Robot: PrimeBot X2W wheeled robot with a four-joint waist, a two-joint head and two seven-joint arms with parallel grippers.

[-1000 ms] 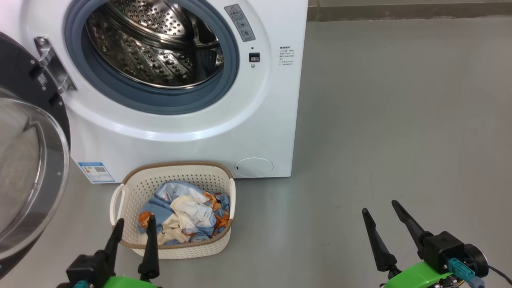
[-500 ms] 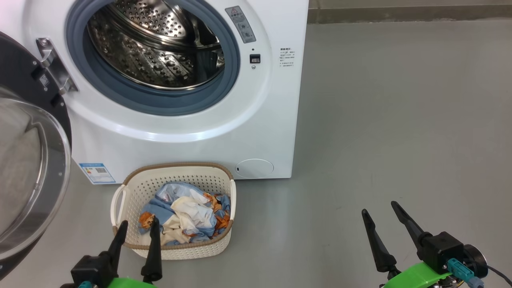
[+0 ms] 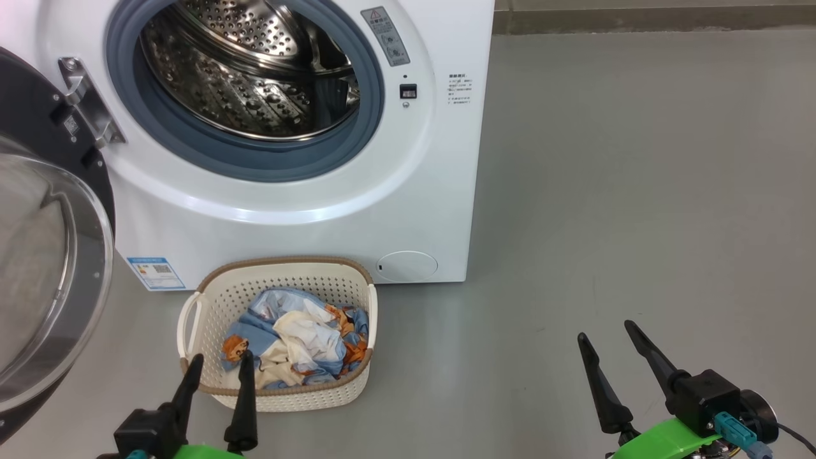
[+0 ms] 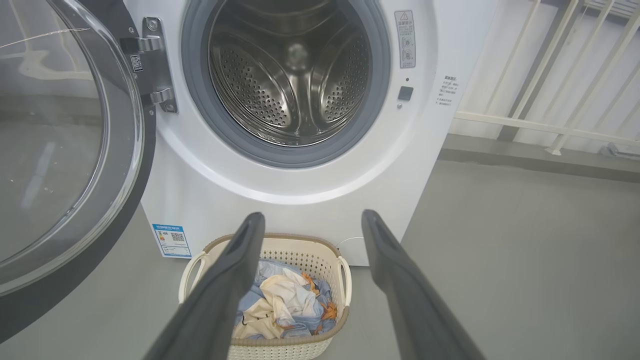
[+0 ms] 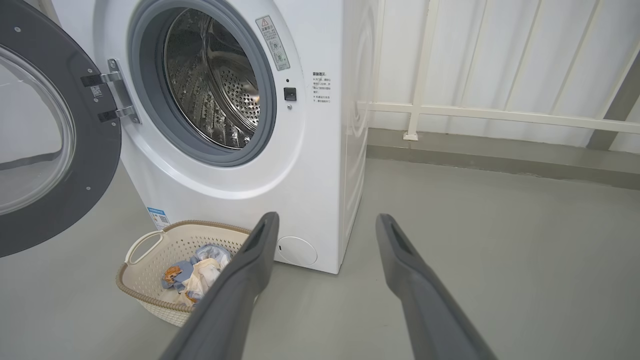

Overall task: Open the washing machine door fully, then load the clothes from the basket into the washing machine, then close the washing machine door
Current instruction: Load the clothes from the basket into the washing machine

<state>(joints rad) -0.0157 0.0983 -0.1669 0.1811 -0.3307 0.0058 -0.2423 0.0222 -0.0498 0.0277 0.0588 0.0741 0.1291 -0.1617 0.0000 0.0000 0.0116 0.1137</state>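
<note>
Jaws wide, left gripper (image 3: 220,355), right gripper (image 3: 604,329) empty

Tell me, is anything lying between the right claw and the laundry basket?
No. In the head view, the stretch between the right claw and the basket is bare grey floor.

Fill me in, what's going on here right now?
The washing machine door is swung wide open to the left, and the steel drum of the washing machine looks empty. The clothes lie in the basket on the floor in front of the machine. The left gripper hovers open at the basket's near rim, holding nothing. The right gripper is open too, over bare floor off to the right. Loading has not yet begun.
</note>
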